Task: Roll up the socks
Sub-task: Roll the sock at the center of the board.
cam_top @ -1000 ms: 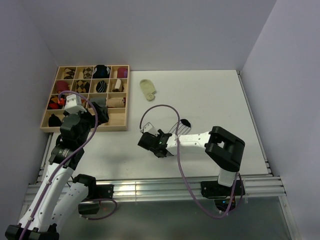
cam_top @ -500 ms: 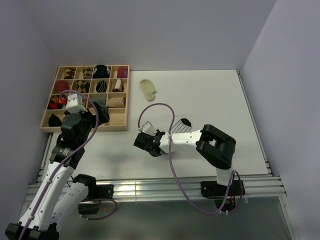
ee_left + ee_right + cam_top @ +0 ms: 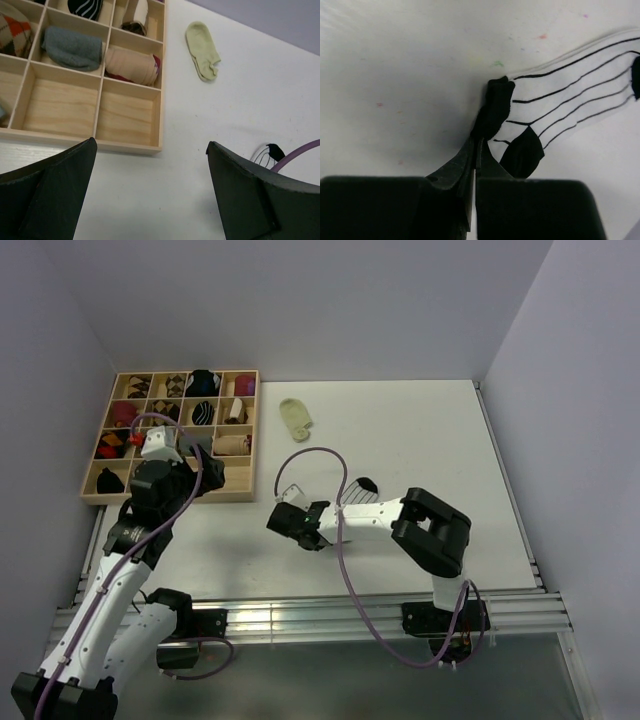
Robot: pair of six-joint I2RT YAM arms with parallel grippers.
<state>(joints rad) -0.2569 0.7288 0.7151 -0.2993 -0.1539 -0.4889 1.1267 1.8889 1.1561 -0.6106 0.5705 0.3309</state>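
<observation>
The white sock with thin black stripes [image 3: 570,95] lies flat on the table, its black cuff [image 3: 495,107] bunched at my right gripper [image 3: 477,142]. The jaws are pressed together and pinch that cuff. From above, the right gripper [image 3: 300,523] sits left of centre, and the sock [image 3: 360,492] trails behind it toward its black toe. The pale yellow-green sock [image 3: 295,418] lies flat farther back, apart from both grippers; it also shows in the left wrist view [image 3: 202,50]. My left gripper [image 3: 151,145] hangs open and empty over bare table by the tray's near right corner.
A wooden compartment tray [image 3: 165,496] at the back left holds several rolled socks, with argyle, red, grey and beige ones among them. Its two near right cells [image 3: 127,112] hold nothing. A purple cable [image 3: 315,455] loops above the right arm.
My right gripper has shut on the striped sock's black cuff after sliding slightly left. The left arm has shifted a little to the right, still open.
</observation>
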